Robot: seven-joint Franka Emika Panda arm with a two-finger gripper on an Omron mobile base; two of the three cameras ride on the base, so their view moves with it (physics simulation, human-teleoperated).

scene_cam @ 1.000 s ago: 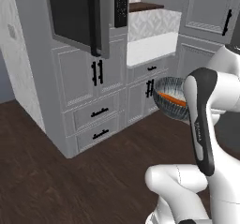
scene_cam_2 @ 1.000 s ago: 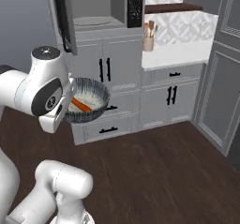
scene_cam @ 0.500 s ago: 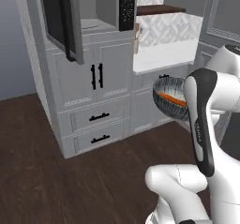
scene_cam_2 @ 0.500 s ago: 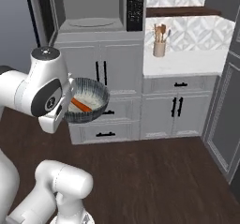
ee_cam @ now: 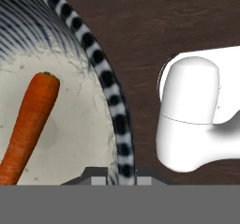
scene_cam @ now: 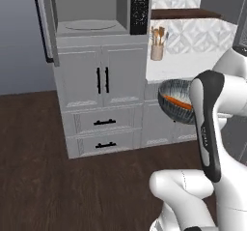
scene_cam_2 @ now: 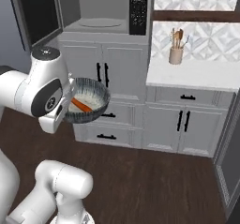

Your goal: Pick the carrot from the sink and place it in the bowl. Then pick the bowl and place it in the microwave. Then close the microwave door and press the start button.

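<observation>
The bowl is carried in the air in front of the lower cabinets, above the dark wooden floor. It is held at its rim by the gripper. In the hand view the striped rim passes between the two finger tips, so the gripper is seen clamped on the bowl's edge. The carrot lies inside the bowl on its pale speckled bottom. In the right base view the carrot appears as an orange stick slanting across the inside of the bowl. In the left base view the bowl is partly hidden behind the arm, and an orange streak of carrot is seen in it.

The microwave is set into the cabinet column above the bowl's height, and its round glass turntable is exposed. The black control strip runs down its right side. The microwave door is swung open to the left, its dark window facing the right base view. Below the microwave stand two cabinet doors with black handles and two drawers. To the right, a white counter carries a tan holder of wooden utensils against a patterned backsplash.
</observation>
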